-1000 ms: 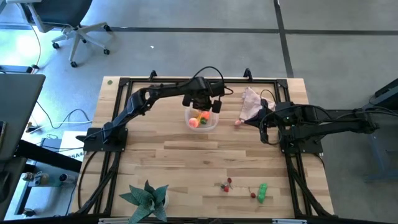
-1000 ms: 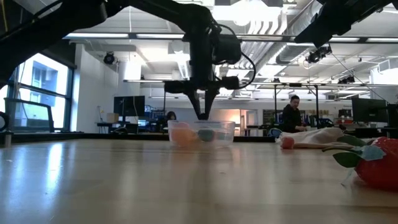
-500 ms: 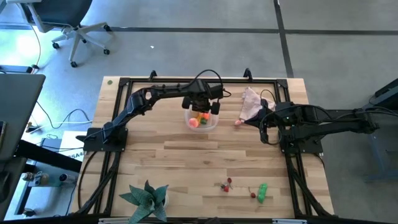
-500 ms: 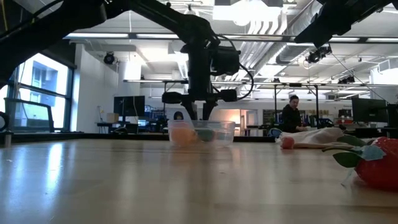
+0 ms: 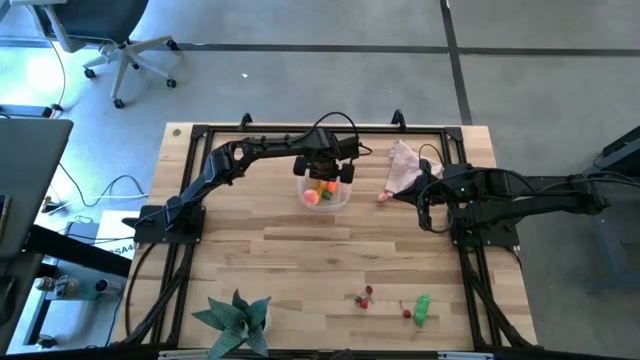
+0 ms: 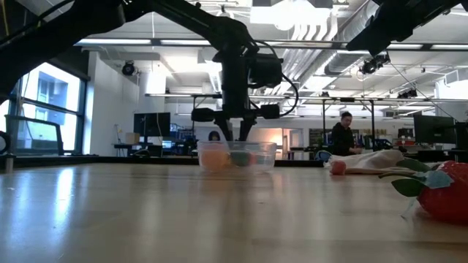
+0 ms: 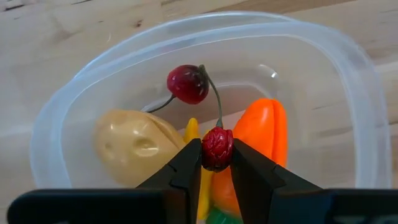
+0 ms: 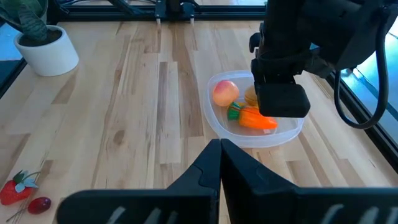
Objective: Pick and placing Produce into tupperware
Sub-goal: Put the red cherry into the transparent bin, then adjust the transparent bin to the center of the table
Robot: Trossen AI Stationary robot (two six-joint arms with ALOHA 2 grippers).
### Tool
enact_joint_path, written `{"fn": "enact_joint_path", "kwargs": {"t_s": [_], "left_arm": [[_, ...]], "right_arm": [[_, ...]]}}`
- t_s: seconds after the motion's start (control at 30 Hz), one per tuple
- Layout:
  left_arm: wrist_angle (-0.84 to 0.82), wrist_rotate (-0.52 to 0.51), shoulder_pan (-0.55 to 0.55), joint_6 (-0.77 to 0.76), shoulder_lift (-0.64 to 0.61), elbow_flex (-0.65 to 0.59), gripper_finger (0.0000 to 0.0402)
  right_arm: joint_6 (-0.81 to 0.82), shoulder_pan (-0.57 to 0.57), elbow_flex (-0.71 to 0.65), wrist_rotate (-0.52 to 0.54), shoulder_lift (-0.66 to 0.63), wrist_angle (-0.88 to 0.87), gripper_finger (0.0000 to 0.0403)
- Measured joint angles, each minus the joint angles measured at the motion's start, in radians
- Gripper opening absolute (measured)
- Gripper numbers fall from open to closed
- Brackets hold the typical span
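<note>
Left pincer pinches a dark red cherry pair inside the clear rounded plastic tupperware, above tan potato and orange carrot; right pincer, closed, waits apart.

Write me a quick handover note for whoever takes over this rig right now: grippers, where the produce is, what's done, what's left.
Left gripper: shut on a pair of cherries, held just over the tupperware; not released yet.
Right gripper: shut, empty, waiting at the table's right side near the cloth.
Done: potato, carrot, a peach-coloured fruit and a yellow piece are in the tupperware.
Left: drop the cherries; then a small red piece by the cloth, more cherries and the green pepper at the front edge.
</note>
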Motion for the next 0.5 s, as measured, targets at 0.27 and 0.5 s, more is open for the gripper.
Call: {"fn": "enact_joint_path", "kwargs": {"t_s": [0.27, 0.5], "left_arm": [[0.000, 0.000, 0.000, 0.008, 0.000, 0.000, 0.0127], [-0.047, -0.014, 0.000, 0.009, 0.000, 0.042, 0.0121]], "right_arm": [[0.000, 0.000, 0.000, 0.000, 0.000, 0.000, 0.0000], [0.000, 0.000, 0.000, 0.000, 0.000, 0.000, 0.0000]]}}
